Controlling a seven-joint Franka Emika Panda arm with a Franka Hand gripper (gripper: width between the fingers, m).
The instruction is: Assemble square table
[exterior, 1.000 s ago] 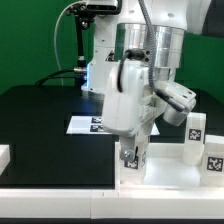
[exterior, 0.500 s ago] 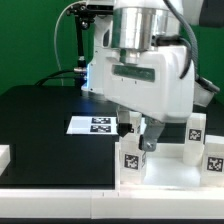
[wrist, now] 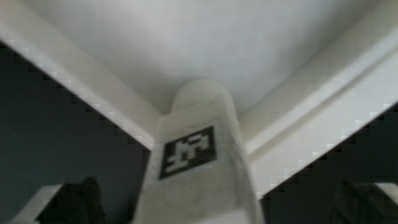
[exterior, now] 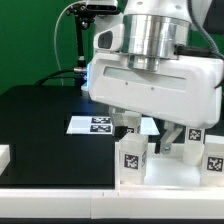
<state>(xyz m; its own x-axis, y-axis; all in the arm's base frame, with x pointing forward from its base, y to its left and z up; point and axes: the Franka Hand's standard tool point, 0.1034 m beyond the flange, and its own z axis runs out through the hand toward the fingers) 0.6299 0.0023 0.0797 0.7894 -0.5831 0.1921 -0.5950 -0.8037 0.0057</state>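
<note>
A chunky white leg (exterior: 130,160) with a black-and-white tag stands upright at a corner of the white square table top (exterior: 172,180), toward the exterior view's left. My gripper (exterior: 143,135) hangs just above it, open and holding nothing. In the wrist view the leg (wrist: 199,150) rises between my two dark fingers (wrist: 71,205), clear of both, with the top's raised rim (wrist: 89,80) meeting in a corner behind it. Two more tagged legs (exterior: 192,146) (exterior: 214,157) stand at the exterior view's right, partly hidden by my hand.
The marker board (exterior: 98,124) lies flat on the black table surface (exterior: 40,120) behind the leg. A white block (exterior: 4,155) sits at the exterior view's left edge. The robot body fills the upper middle.
My gripper opened, let go of the leg and rose off it, and the hand turned. The leg stays standing at the corner of the top.
</note>
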